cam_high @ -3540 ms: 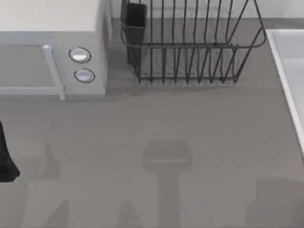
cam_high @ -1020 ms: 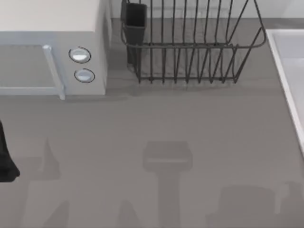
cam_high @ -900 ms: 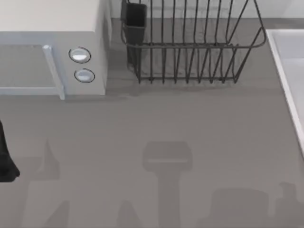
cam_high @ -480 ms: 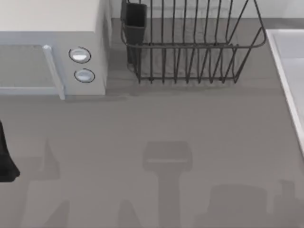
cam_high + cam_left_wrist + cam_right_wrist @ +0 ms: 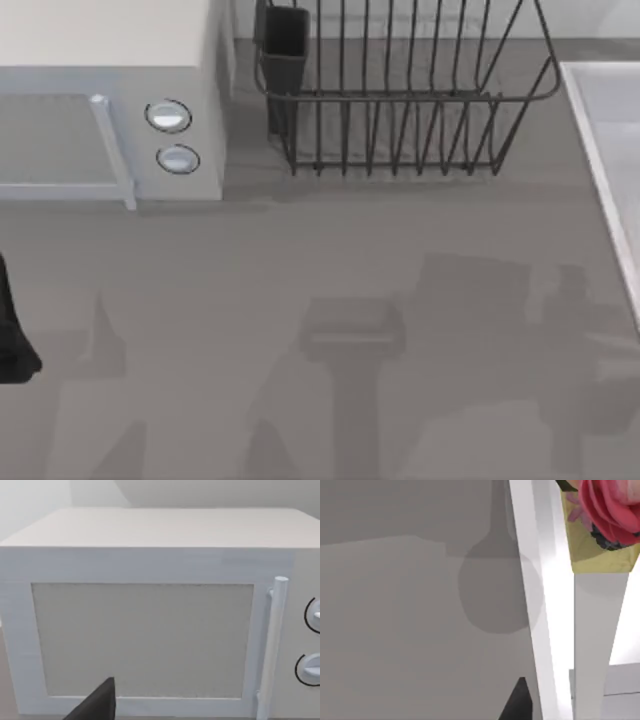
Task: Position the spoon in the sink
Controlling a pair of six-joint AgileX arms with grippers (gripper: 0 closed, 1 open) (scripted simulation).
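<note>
The sink (image 5: 606,150) is a pale basin with a raised rim at the table's right edge. In the right wrist view its white rim (image 5: 532,585) runs across the picture. Beyond that rim lies a red-pink shape (image 5: 610,505) on a yellow patch, which I take for the spoon; it is cut off by the picture's edge. A dark tip of my right gripper (image 5: 519,702) shows over the grey table just outside the rim. My left arm (image 5: 10,340) sits parked at the table's left edge. A dark tip of the left gripper (image 5: 97,705) shows in front of the microwave.
A white microwave (image 5: 110,110) with two round knobs stands at the back left, and its door (image 5: 142,640) is shut. A black wire dish rack (image 5: 400,90) stands at the back middle. Arm shadows fall on the grey table (image 5: 300,250) at the right.
The broad shadow at the table's lower right has spread up toward the middle right, near the sink's rim. The left arm, microwave and dish rack have not moved.
</note>
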